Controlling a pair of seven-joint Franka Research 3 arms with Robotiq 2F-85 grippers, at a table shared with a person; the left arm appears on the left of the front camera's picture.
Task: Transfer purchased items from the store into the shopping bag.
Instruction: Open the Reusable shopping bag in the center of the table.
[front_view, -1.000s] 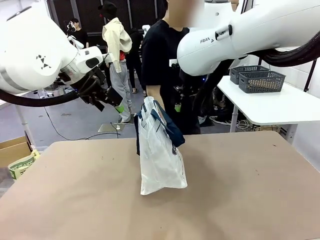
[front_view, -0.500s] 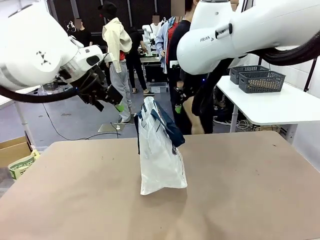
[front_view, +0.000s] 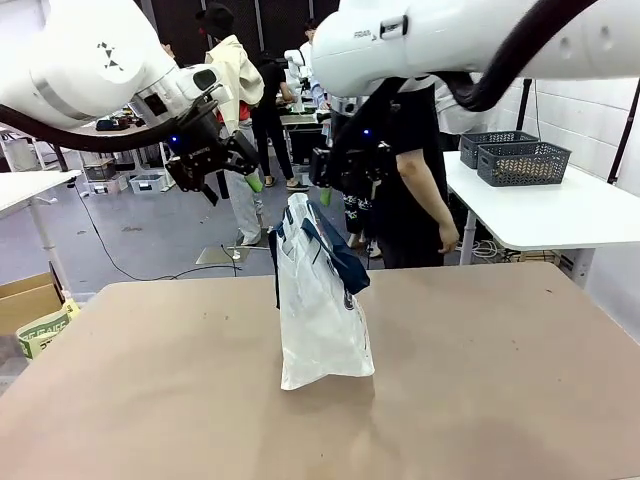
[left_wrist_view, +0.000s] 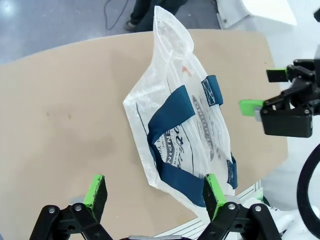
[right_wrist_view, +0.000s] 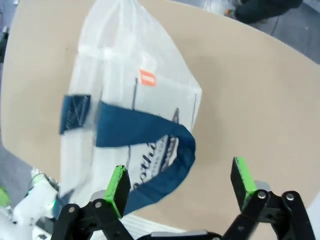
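The shopping bag (front_view: 318, 310), whitish translucent plastic with navy straps and a navy logo, stands upright in the middle of the tan table (front_view: 500, 380). My left gripper (front_view: 235, 186) hangs open above and to the left of its top. My right gripper (front_view: 338, 198) hangs open just above and right of the top. From above, the left wrist view has the bag (left_wrist_view: 175, 115) between and beyond my open left gripper (left_wrist_view: 154, 190), with the right gripper (left_wrist_view: 262, 92) farther off. The bag (right_wrist_view: 130, 110) also lies beyond my open right gripper (right_wrist_view: 181, 185). The purchased items are out of view.
A person (front_view: 415, 180) stands at the table's far side, turned toward a white side table (front_view: 560, 215) that carries two dark lattice baskets (front_view: 520, 158). A cardboard box (front_view: 25, 300) sits on the floor at the left.
Both arms have risen a little, the right gripper coming left toward the bag's top. The person let go of the bag and stepped to the right.
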